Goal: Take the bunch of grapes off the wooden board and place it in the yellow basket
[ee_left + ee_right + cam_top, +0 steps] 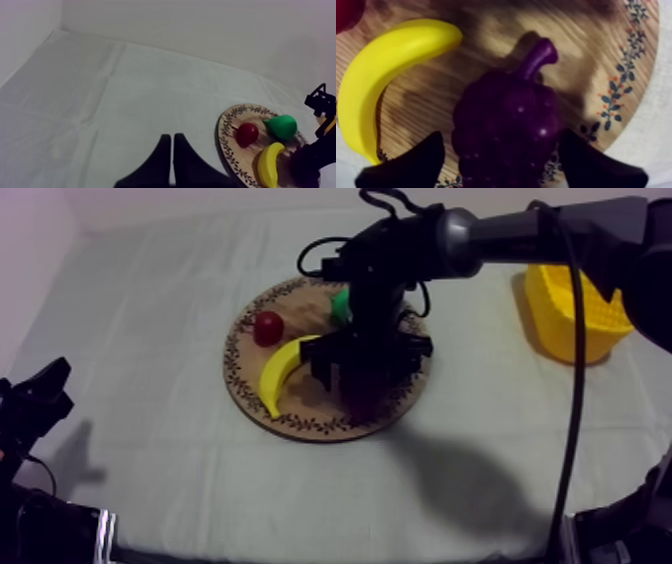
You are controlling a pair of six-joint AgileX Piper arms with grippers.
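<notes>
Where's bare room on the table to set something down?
Free: the cloth between the board and the left gripper; the strip between board and yellow basket. Crowded: the board, with banana, small red fruit, pear and the right gripper open around the bunch of grapes.

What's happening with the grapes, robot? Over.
Right claw open, astride grapes on board. Left claw shut, away from board. Banana beside grapes, not touching.
</notes>
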